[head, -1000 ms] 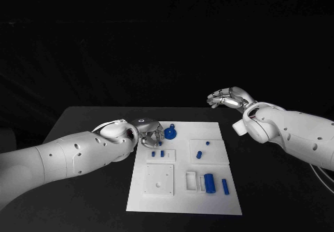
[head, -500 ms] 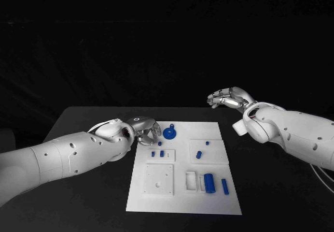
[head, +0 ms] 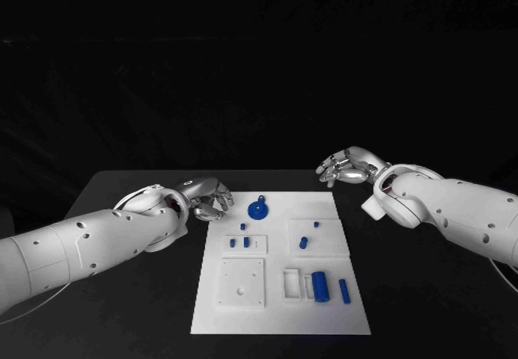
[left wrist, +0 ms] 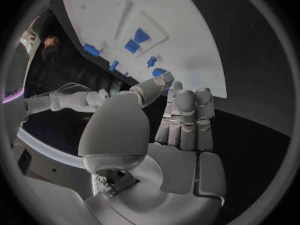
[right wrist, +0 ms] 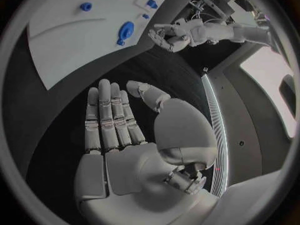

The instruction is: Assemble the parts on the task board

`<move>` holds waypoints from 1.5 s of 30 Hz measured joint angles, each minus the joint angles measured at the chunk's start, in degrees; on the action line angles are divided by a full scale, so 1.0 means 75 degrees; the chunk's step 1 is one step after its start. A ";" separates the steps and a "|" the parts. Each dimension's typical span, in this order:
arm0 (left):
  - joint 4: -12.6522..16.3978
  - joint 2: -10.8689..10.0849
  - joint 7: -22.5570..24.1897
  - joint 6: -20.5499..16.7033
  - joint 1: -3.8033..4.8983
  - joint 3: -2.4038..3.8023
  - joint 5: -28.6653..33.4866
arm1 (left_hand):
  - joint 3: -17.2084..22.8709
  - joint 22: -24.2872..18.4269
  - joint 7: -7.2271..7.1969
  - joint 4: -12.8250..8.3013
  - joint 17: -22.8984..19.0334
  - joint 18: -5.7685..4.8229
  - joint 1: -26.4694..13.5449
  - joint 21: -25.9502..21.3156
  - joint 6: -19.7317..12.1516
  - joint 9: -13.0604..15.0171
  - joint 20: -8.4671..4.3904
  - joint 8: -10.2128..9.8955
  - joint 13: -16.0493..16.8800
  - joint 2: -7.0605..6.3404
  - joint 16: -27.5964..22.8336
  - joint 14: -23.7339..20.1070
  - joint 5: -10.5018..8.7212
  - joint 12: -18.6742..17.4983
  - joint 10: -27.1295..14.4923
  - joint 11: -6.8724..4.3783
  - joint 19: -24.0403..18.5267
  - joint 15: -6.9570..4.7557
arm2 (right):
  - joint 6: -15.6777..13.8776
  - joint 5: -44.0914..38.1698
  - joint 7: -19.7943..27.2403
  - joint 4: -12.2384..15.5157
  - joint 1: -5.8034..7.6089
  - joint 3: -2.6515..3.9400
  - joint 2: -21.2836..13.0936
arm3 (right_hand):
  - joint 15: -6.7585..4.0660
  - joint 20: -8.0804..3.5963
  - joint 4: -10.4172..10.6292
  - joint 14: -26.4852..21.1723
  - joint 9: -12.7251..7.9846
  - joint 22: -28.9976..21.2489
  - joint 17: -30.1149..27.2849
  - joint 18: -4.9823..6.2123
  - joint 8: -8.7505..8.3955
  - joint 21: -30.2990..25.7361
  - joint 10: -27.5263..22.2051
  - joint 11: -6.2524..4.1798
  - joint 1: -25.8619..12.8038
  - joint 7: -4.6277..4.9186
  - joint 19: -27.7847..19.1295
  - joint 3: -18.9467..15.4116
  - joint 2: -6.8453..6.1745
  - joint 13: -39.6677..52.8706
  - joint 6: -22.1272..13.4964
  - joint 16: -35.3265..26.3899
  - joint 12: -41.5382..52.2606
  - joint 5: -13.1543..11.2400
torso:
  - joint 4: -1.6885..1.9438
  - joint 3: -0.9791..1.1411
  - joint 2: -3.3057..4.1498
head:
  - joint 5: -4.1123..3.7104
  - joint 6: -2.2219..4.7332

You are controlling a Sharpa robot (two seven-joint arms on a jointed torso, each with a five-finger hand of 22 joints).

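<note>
Two silver many-fingered hands hang over a matte black table (head: 129, 299) with a dark, unlit room behind it. A flat white rectangular task board (head: 283, 314) lies in the middle of the table, its long side running from near to far.

Left hand (head: 205, 196) is off the board's far left corner, over bare table just beside the board's edge; its fingers are partly curled and side by side, empty. Right hand (head: 347, 166) hovers past the board's far right corner, well above the table, fingers loosely apart and likewise holding nothing.

On the board, a blue teardrop-shaped part with a small loop (head: 258, 209) lies flat near the far edge, left of centre. Nearer, two small blue pegs (head: 239, 242) stand side by side in a raised white square on the left. To their right, on another raised white square, sit a short blue pin (head: 303, 242) and a tiny blue stud (head: 315, 224) farther back. At the near right, a thick blue cylinder (head: 320, 286) lies beside a white rectangular frame (head: 293, 283), with a thinner blue rod (head: 344, 291) just right of it. A plain white square plate with small holes (head: 243, 283) occupies the near left of the board.
</note>
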 measured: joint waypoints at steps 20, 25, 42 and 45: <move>0.1198 -0.0873 0.1334 0.0159 0.0171 0.0064 0.5600 | -0.0720 -0.0406 0.0133 0.0022 -0.1319 -0.0292 -0.0792 -0.1739 -0.0152 0.0073 0.0451 0.0175 0.0042 0.0206 -0.3313 -0.1602 -0.0340 -0.0099 -0.0192 0.0396 -0.1820 0.0521 | 0.0197 -0.3981 -0.0656 0.0957 -0.0241 -0.0232 -0.0373 | -0.0646 -0.1246 0.0013 0.2325 0.0287 -0.0002 0.1601 -0.0117 0.0055 0.1567 0.0624 -0.0281 0.0624 -0.0050 0.2861 -0.0583 -0.0401 0.0244 0.0096 0.1837 -0.1159 -0.3118 | -0.0015 0.0016 -0.0044 | -0.0180 0.0130; 0.1292 -0.0884 0.1605 0.0291 0.0171 0.0064 0.6074 | -0.0785 -0.0472 0.0155 -0.0044 -0.1520 -0.0278 -0.0828 -0.2136 -0.0261 0.0069 0.0895 0.0175 -0.0053 0.0242 -0.4183 -0.2587 -0.0340 -0.0099 -0.0389 0.0449 -0.2404 0.0989 | 0.0103 -0.4649 -0.0931 0.0966 -0.0321 -0.0351 -0.0237 | -0.0633 -0.1394 0.0012 0.2365 0.0246 -0.0002 0.1922 -0.0111 0.0011 0.1905 0.0625 -0.0281 0.0744 -0.0049 0.3064 -0.0512 -0.0441 0.0244 0.0095 0.2304 -0.1376 -0.3118 | -0.0015 0.0011 -0.0053 | -0.0185 0.0138; 0.1365 -0.0885 0.1927 0.0431 0.0170 0.0062 0.6436 | -0.0829 -0.0439 0.0181 -0.0088 -0.1598 -0.0112 -0.0827 -0.2275 -0.0349 0.0054 0.1220 0.0174 -0.0225 0.0241 -0.4864 -0.3085 -0.0310 -0.0099 -0.0558 0.0497 -0.2529 0.1325 | -0.0221 -0.5717 -0.1499 0.0904 -0.0649 -0.0421 0.0095 | -0.0595 -0.1418 0.0041 0.2291 0.0179 -0.0002 0.2113 -0.0111 -0.0060 0.2373 0.0895 -0.0269 0.0670 -0.0112 0.3091 0.0214 -0.0591 0.0362 0.0312 0.2677 -0.1753 -0.3118 | -0.0004 0.0007 -0.0051 | -0.0144 0.0051; 0.1363 -0.0888 0.1931 0.0431 0.0170 0.0062 0.6450 | -0.0829 -0.0439 0.0181 -0.0088 -0.1598 -0.0112 -0.0858 -0.2275 -0.0350 0.0054 0.1219 0.0174 -0.0232 0.0272 -0.4898 -0.3085 -0.0310 -0.0099 -0.0557 0.0496 -0.2529 0.1325 | -0.0244 -0.5778 -0.1521 0.0907 -0.0658 -0.0426 0.0102 | -0.0634 -0.1420 0.0048 0.2251 0.0186 -0.0002 0.2113 -0.0111 -0.0054 0.2425 0.1044 -0.0311 0.0620 -0.0154 0.3088 0.0360 -0.0541 0.0423 0.0403 0.2708 -0.1753 -0.3117 | -0.0004 0.0007 -0.0051 | -0.0133 0.0042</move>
